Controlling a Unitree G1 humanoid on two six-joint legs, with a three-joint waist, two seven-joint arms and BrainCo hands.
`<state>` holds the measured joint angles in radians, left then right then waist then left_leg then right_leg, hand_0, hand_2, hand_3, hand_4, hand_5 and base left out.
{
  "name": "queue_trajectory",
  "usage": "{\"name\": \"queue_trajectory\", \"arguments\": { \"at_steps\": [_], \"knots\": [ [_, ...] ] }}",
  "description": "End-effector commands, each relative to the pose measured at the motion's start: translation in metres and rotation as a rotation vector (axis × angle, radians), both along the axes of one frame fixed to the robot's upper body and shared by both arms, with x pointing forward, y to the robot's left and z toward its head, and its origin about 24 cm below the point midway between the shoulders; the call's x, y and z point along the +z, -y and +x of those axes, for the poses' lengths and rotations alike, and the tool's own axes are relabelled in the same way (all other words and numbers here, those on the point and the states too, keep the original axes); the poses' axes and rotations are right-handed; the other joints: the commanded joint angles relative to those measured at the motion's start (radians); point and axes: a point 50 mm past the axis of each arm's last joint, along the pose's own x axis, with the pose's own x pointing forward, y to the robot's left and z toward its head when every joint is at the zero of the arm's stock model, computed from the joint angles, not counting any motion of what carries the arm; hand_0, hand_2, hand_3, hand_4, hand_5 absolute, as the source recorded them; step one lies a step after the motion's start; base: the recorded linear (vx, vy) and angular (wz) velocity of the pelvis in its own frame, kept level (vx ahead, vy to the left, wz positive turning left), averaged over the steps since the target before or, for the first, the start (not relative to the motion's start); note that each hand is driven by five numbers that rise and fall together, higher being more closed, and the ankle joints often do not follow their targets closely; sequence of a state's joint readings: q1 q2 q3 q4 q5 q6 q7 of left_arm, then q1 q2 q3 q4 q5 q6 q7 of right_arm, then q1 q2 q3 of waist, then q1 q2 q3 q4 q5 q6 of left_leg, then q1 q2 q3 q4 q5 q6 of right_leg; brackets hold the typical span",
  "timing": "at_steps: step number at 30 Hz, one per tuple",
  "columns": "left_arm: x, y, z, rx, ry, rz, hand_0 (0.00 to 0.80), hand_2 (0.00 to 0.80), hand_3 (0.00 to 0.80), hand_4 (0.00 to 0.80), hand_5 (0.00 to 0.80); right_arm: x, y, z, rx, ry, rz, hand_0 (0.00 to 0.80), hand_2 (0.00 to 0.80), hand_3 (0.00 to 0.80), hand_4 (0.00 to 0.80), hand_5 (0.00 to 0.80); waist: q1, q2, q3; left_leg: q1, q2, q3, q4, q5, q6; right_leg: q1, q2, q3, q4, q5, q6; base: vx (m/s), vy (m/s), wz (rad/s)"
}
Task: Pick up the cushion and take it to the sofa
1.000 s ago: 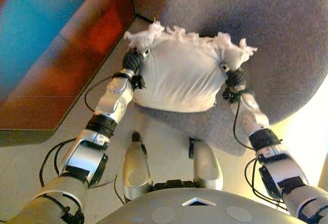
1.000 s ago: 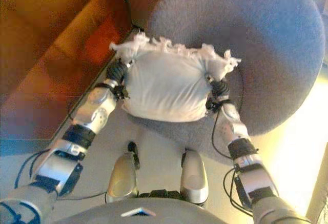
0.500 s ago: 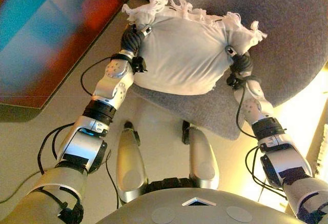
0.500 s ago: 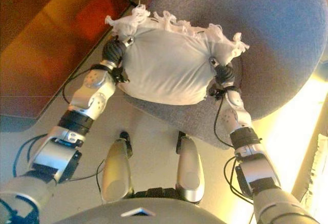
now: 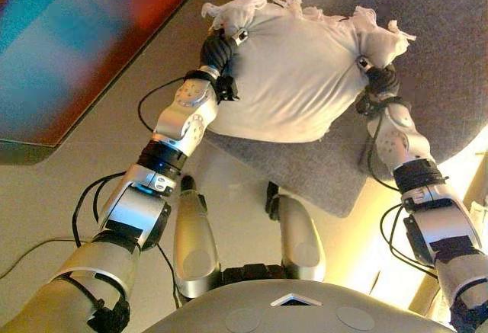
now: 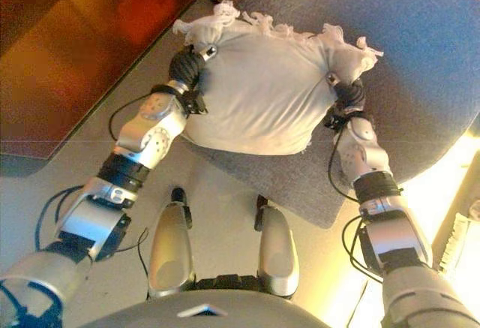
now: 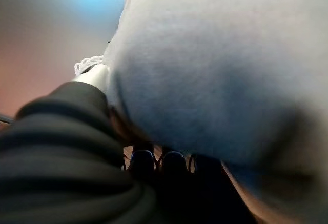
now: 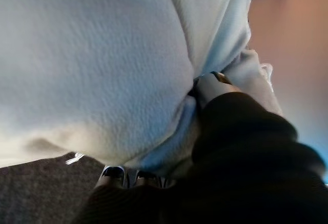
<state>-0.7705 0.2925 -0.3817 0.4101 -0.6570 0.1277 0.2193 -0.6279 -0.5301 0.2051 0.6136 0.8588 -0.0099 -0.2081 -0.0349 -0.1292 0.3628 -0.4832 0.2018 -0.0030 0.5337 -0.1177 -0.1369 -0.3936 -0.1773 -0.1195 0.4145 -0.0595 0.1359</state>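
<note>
Above the grey sofa seat (image 5: pixel 427 59), the white cushion (image 5: pixel 297 74) hangs between both hands. Left hand (image 5: pixel 217 51) and right hand (image 5: pixel 381 81) each clamp a side w/ fingers curled into the fabric, per wrist views. Vs. 1 s ago, the cushion sits higher and farther over the seat, so carry is approx. done. Next step, as judged: lower and release.

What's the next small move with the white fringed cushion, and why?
Probably carry the white fringed cushion a little further forward and lower it. Left hand and right hand grip its two sides, and it already hangs over the grey fabric sofa seat, near the seat's front edge.
</note>
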Motion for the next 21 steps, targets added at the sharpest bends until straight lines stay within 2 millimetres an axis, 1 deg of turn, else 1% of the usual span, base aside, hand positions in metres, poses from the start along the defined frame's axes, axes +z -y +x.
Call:
{"name": "queue_trajectory", "arguments": {
  "at_steps": [1, 5, 7, 9, 11, 15, 18, 21],
  "knots": [
    [0.022, 0.059, -0.02, -0.23, 0.074, -0.049, 0.8, 0.8, 0.8, 0.8, 0.8, 0.089, 0.016, 0.015, -0.03, 0.294, 0.066, 0.8, 0.8, 0.8, 0.8, 0.8, 0.018, -0.023, -0.045, -0.026, 0.05, -0.039, -0.034, 0.042, -0.054, 0.048, -0.025, 0.016, -0.033, 0.004, 0.031, -0.009, -0.05, -0.01],
    [0.02, 0.062, -0.019, -0.22, 0.056, -0.032, 0.8, 0.8, 0.8, 0.8, 0.8, 0.09, 0.016, 0.019, -0.023, 0.263, 0.078, 0.8, 0.8, 0.8, 0.8, 0.8, 0.024, -0.026, -0.03, -0.062, 0.05, -0.049, -0.003, 0.038, -0.058, 0.029, -0.032, 0.009, -0.022, 0.009, 0.03, -0.041, -0.03, -0.02],
    [0.017, 0.061, -0.016, -0.2, 0.047, -0.029, 0.8, 0.8, 0.8, 0.8, 0.8, 0.091, 0.009, 0.023, -0.006, 0.251, 0.08, 0.8, 0.8, 0.8, 0.8, 0.8, 0.026, -0.025, -0.017, -0.095, 0.048, -0.049, 0.043, 0.023, -0.059, -0.005, -0.04, 0.008, 0.012, 0.009, 0.028, -0.08, 0.01, -0.02],
    [0.015, 0.058, -0.014, -0.179, 0.04, -0.043, 0.8, 0.8, 0.8, 0.8, 0.8, 0.092, 0.005, 0.026, 0.007, 0.243, 0.075, 0.8, 0.8, 0.8, 0.8, 0.8, 0.027, -0.02, -0.006, -0.122, 0.046, -0.049, 0.082, 0.01, -0.057, -0.038, -0.048, 0.011, 0.05, 0.005, 0.024, -0.076, 0.047, -0.01],
    [0.015, 0.056, -0.011, -0.161, 0.036, -0.059, 0.8, 0.8, 0.8, 0.8, 0.8, 0.09, 0.001, 0.028, 0.016, 0.231, 0.071, 0.8, 0.8, 0.8, 0.8, 0.8, 0.029, -0.011, 0.005, -0.148, 0.048, -0.046, 0.136, -0.019, -0.056, -0.076, -0.057, 0.015, 0.11, -0.012, 0.022, -0.067, 0.083, 0.01],
    [0.02, 0.053, -0.008, -0.147, 0.056, -0.066, 0.8, 0.8, 0.8, 0.8, 0.8, 0.09, -0.004, 0.033, 0.027, 0.22, 0.072, 0.8, 0.8, 0.8, 0.8, 0.8, 0.031, 0.004, 0.017, -0.189, 0.042, -0.044, 0.218, -0.059, -0.052, -0.14, -0.075, 0.023, 0.203, -0.036, 0.018, -0.047, 0.078, 0.0],
    [0.022, 0.051, -0.005, -0.125, 0.055, -0.085, 0.8, 0.8, 0.8, 0.8, 0.8, 0.091, -0.006, 0.036, 0.039, 0.205, 0.05, 0.8, 0.8, 0.8, 0.8, 0.8, 0.031, 0.015, 0.019, -0.199, 0.036, -0.041, 0.242, -0.073, -0.05, -0.168, -0.087, 0.028, 0.244, -0.048, 0.019, -0.008, 0.079, -0.08],
    [0.025, 0.047, -0.002, -0.089, 0.057, -0.105, 0.8, 0.8, 0.8, 0.8, 0.8, 0.097, -0.006, 0.038, 0.044, 0.207, 0.045, 0.8, 0.8, 0.8, 0.8, 0.8, 0.029, 0.023, 0.022, -0.202, 0.031, -0.037, 0.248, -0.077, -0.052, -0.189, -0.097, 0.037, 0.266, -0.053, 0.026, -0.006, 0.08, -0.02]
  ]
}}
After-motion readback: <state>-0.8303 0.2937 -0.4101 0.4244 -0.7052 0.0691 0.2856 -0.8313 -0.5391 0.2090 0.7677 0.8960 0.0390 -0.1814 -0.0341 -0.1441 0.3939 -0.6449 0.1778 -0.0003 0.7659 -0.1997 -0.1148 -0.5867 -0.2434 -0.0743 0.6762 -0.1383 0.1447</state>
